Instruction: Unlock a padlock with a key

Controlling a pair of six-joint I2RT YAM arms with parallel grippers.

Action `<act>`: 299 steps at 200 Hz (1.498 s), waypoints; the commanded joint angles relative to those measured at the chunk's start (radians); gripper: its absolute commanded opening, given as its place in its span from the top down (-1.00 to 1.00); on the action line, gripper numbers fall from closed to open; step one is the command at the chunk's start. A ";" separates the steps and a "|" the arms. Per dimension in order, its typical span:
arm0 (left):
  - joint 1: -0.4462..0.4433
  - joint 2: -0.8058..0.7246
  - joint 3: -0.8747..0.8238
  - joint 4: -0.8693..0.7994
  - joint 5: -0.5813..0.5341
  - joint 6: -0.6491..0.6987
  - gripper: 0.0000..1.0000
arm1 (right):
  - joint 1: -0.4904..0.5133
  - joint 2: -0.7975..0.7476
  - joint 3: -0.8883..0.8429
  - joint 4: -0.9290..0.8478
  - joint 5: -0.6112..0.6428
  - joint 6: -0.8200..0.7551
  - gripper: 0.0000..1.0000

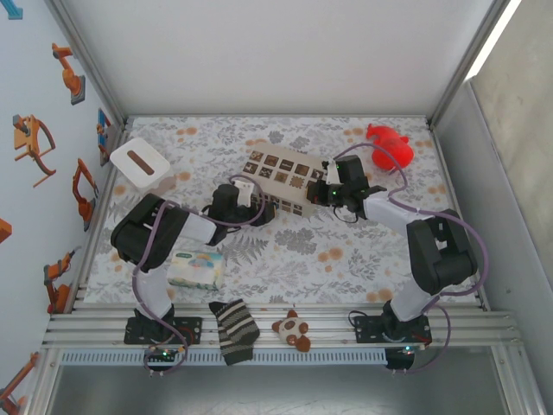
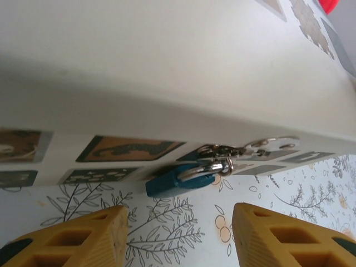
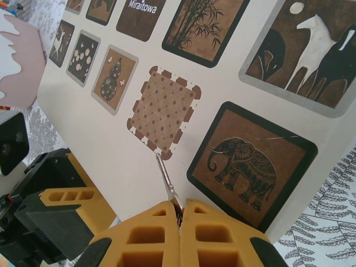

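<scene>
Starting at our left claw (image 2: 181, 236), we see its yellow fingers (image 2: 83, 239) standing apart with nothing between them, low over the floral table (image 2: 311, 189). Just beyond the gap the padlock (image 2: 178, 179), a small blue block, hangs tilted by its shackle from a metal hasp (image 2: 250, 149) on the side of the cream box (image 2: 167, 67). Our right claw (image 3: 179, 214) is pinched closed on the key (image 3: 167, 179), whose thin silver blade sticks out over the box's top, between a dotted square and an elephant picture (image 3: 242, 161). Farther out, seen from above, a red toy (image 1: 390, 145) lies at the far right, a white container (image 1: 138, 162) at the far left, and a tissue pack (image 1: 194, 270) near the left arm.
</scene>
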 commanded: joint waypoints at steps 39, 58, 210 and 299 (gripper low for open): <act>-0.004 0.075 0.089 0.013 0.021 0.015 -0.02 | -0.005 0.021 -0.009 -0.025 0.045 -0.019 1.00; -0.008 0.084 0.105 0.006 0.030 0.013 -0.01 | -0.005 0.017 -0.014 -0.024 0.048 -0.021 1.00; -0.048 0.093 0.168 -0.061 -0.022 -0.087 0.15 | -0.005 0.015 -0.032 -0.001 0.042 -0.013 1.00; -0.056 0.119 0.177 -0.008 -0.071 -0.162 0.26 | -0.005 0.011 -0.043 0.008 0.039 -0.007 1.00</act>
